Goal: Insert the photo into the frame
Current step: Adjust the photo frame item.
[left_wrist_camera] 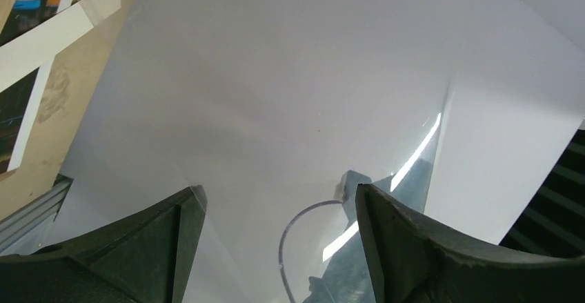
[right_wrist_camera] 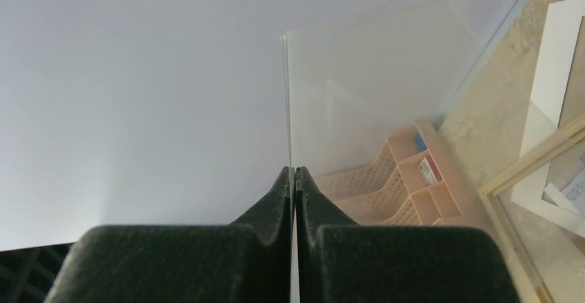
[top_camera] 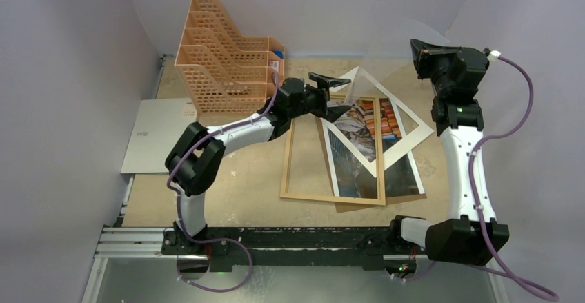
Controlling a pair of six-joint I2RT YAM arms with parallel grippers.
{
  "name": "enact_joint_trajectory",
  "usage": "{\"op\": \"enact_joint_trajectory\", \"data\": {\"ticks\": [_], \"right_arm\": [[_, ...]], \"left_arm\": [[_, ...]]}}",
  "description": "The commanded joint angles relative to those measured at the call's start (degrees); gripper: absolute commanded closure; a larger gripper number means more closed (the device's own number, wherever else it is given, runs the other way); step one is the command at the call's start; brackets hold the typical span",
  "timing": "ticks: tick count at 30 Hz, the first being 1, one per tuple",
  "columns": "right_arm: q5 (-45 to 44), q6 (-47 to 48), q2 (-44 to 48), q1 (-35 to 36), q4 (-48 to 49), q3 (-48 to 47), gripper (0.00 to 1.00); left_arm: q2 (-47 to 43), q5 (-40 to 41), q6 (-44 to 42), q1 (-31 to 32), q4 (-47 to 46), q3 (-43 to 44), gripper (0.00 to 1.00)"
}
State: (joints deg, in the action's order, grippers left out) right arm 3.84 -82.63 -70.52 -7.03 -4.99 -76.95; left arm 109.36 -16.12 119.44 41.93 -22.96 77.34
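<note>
The photo (top_camera: 355, 165) of a cat and books lies on the table, partly inside the light-wood frame (top_camera: 286, 158). A white border piece (top_camera: 407, 113) lies diagonally across it. My right gripper (top_camera: 422, 53) is raised at the back right. In the right wrist view it (right_wrist_camera: 294, 170) is shut on the edge of a thin clear pane (right_wrist_camera: 359, 96). My left gripper (top_camera: 332, 97) is open over the frame's far end. In the left wrist view it (left_wrist_camera: 279, 192) is open, and a glassy surface (left_wrist_camera: 407, 172) reflects my cable between the fingers.
An orange lattice file organizer (top_camera: 227, 58) stands at the back left, also in the right wrist view (right_wrist_camera: 414, 179). A grey sheet (top_camera: 159, 134) lies at the left. A brown backing board (top_camera: 414, 191) sticks out under the frame's right side.
</note>
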Motion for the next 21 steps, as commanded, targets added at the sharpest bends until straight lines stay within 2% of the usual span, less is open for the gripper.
{"op": "enact_joint_trajectory", "data": {"ticks": [1, 6, 12, 16, 21], "right_arm": [[-1.1, -2.4, 3.9, 0.3, 2.5, 1.1, 1.00], [-2.0, -2.4, 5.1, 0.3, 1.6, 1.7, 1.00], [-1.5, -2.4, 5.9, 0.4, 1.7, 2.8, 1.00], [-2.1, -1.9, 5.9, 0.3, 1.7, 2.9, 1.00], [-2.6, 0.0, 5.7, 0.3, 1.9, 3.1, 1.00]], "left_arm": [[1.9, 4.4, 19.6, 0.1, -10.8, 1.5, 0.22], [1.0, 6.3, 21.9, 0.0, -13.7, -1.1, 0.43], [0.1, 7.0, 22.6, -0.8, -15.5, -3.2, 0.46], [-0.2, 7.2, 22.8, -1.4, -16.5, -3.9, 0.64], [-1.3, 7.6, 23.3, -2.4, -17.3, -4.5, 0.79]]}}
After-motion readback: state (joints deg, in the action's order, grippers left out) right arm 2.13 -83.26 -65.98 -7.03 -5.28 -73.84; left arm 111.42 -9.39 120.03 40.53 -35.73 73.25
